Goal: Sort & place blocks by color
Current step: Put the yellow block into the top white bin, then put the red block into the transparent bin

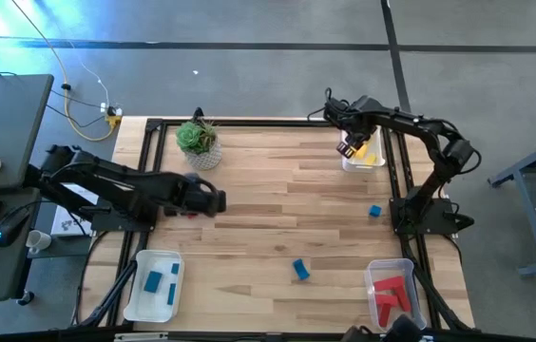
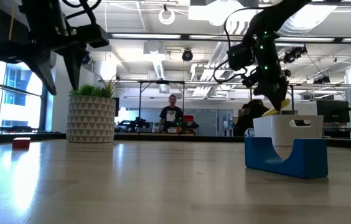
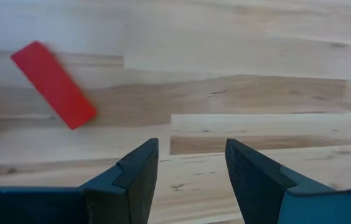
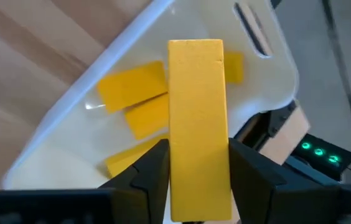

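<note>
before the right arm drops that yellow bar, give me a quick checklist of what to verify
1. Yellow bar between the right gripper fingers: ok.
2. Bar above the yellow tray: ok.
3. Tray holds only yellow blocks: ok.
4. Bar low enough to drop without bouncing: cannot tell.
5. Left gripper far from the tray, open over bare wood near a red block: ok.
6. Loose blue blocks away from the drop: ok.

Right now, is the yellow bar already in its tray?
Not yet. The yellow bar sits between the right gripper's fingers above the tray holding other yellow blocks.
</note>
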